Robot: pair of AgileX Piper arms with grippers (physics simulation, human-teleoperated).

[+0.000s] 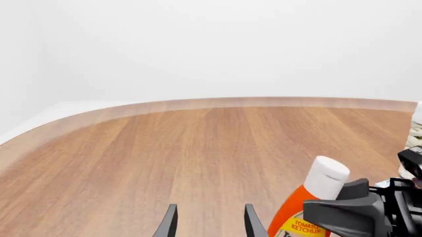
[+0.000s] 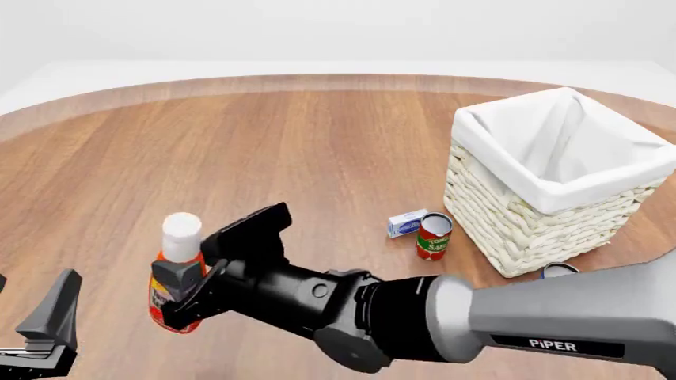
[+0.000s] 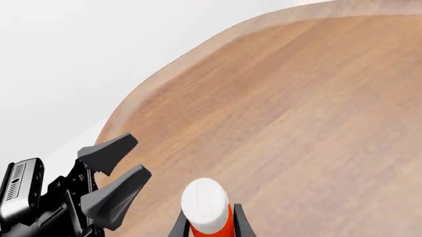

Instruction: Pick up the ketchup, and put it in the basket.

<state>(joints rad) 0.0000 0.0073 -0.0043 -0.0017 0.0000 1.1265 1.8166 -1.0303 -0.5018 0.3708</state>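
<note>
The ketchup [image 2: 180, 265], a red-orange bottle with a white cap and a yellow label, stands upright at the table's front left. My right gripper [image 2: 176, 298] has reached across and is shut on its body, one finger on each side of the bottle [image 3: 205, 207]. The left wrist view shows the ketchup [image 1: 310, 197] with the right gripper's black fingers on it. My left gripper [image 2: 32, 310] hovers open and empty just left of the bottle; its fingers [image 1: 169, 224] hold nothing. The basket [image 2: 507, 229], cream wicker with white lining, stands at the right.
A short red can with a green band [image 2: 433, 237] and a small blue-and-white box [image 2: 407, 223] lie just left of the basket. A blue can [image 2: 558, 271] peeks out in front of the basket, behind my right arm [image 2: 549, 317]. The table's curved far edge [image 2: 317, 79] runs across the back.
</note>
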